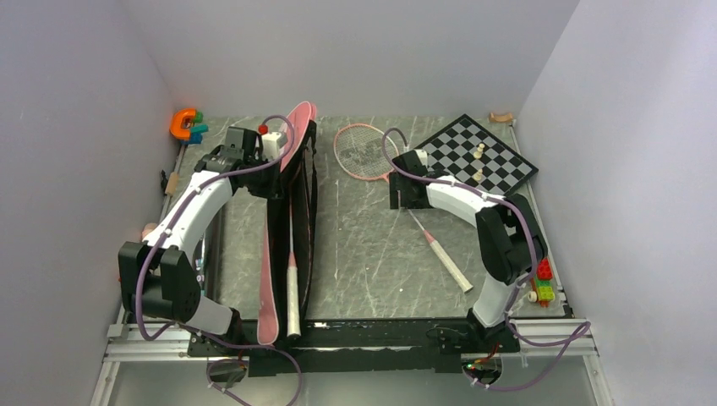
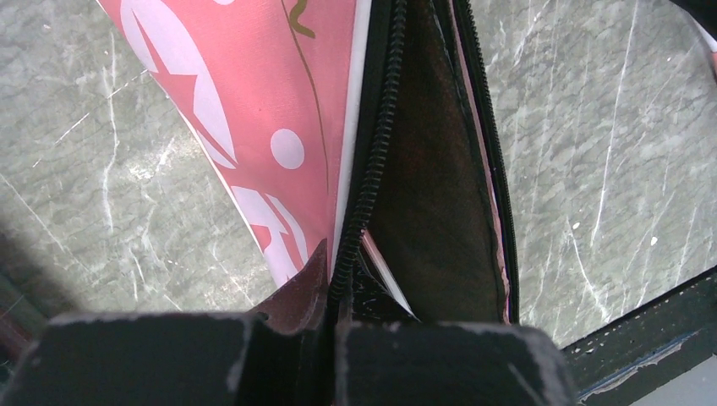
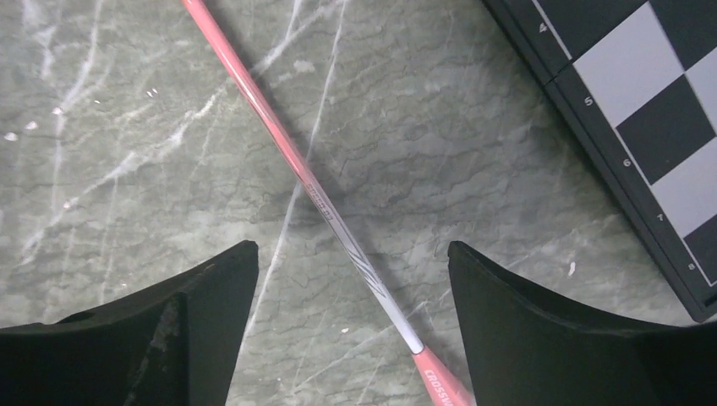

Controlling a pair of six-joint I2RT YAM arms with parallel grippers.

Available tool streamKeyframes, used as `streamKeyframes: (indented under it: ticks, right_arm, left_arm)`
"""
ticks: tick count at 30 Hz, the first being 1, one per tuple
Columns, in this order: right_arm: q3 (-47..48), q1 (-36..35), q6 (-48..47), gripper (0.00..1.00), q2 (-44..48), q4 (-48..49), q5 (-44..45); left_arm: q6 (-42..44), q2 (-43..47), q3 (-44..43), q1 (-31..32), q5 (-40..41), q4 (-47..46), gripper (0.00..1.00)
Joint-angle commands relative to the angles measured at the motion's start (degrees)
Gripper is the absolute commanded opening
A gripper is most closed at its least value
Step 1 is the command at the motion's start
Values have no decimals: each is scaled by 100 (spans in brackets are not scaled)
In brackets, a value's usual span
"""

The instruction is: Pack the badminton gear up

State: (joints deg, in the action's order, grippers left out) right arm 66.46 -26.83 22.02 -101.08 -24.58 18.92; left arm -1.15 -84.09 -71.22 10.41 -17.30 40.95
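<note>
A large pink racket bag with white lettering and a black zipper stands open on its edge at the left of the grey marble table. The left gripper is pinched on its zippered rim. One racket's white handle pokes out of the bag's near end. The right gripper, jaws wide apart, hovers over the second racket, whose thin pink and white shaft lies flat beside the chessboard.

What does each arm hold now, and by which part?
The left fingers pinch the bag at the zipper edge of its opening. The right fingers hold nothing: they stand open, one on each side of the racket shaft.
</note>
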Motion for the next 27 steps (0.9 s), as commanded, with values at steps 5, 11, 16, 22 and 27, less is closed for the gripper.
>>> streamKeyframes:
  ticks: [5, 11, 16, 22, 27]
  right_arm:
    - [-198, 63, 145, 71, -389, 369, -393]
    - [-395, 39, 337, 47, -405, 492, -705]
    - [-491, -221, 536, 25, -349, 554, -730]
    - [-421, -917, 987, 12, -272, 291, -259]
    - [-521, -1323, 1648, 0, -174, 172, -236]
  left_arm:
    - [-44, 360, 36, -31, 106, 8, 0]
    - [-19, 410, 59, -32, 119, -8, 0]
    - [0, 446, 72, -31, 129, -16, 0]
    - [27, 482, 104, -31, 196, -38, 0]
    - [46, 556, 132, -40, 226, -52, 0]
